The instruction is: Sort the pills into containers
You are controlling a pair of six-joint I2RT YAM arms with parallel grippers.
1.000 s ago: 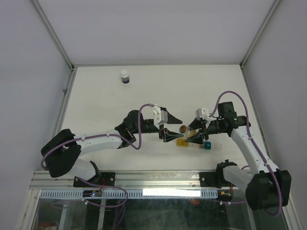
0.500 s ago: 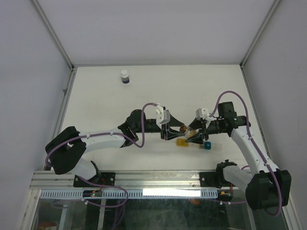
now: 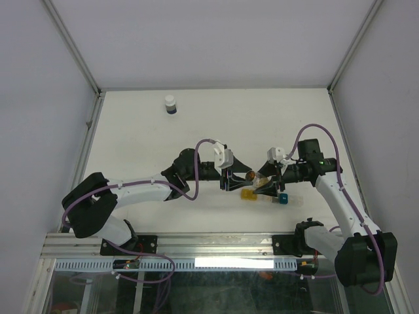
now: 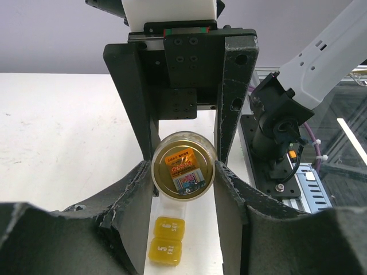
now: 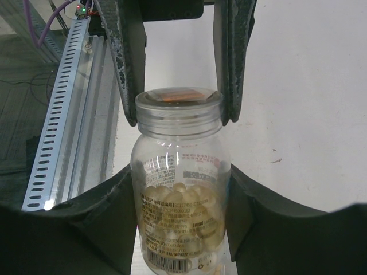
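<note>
A small clear vial [image 5: 179, 172] holding the tan pills [image 5: 178, 215] lies level between my two grippers, above the table. My right gripper [image 5: 180, 183] is shut on its body. My left gripper [image 4: 183, 176] is shut on its round cap [image 4: 183, 165], both fingers [image 5: 124, 63] pressed against the rim. In the top view the vial [image 3: 251, 176] sits between the left gripper [image 3: 233, 178] and the right gripper [image 3: 264, 184]. The containers [image 3: 249, 194] lie on the table just below, yellow end left, teal end [image 3: 283, 199] right. Two yellow compartments [image 4: 166, 242] show under the cap.
A white-capped dark blue bottle [image 3: 170, 104] stands at the back left of the white table [image 3: 131, 144]. Grey walls enclose the table on three sides. A metal rail [image 3: 196, 245] runs along the near edge by the arm bases.
My left gripper has shut on the vial's cap. The right gripper and vial have stayed put.
</note>
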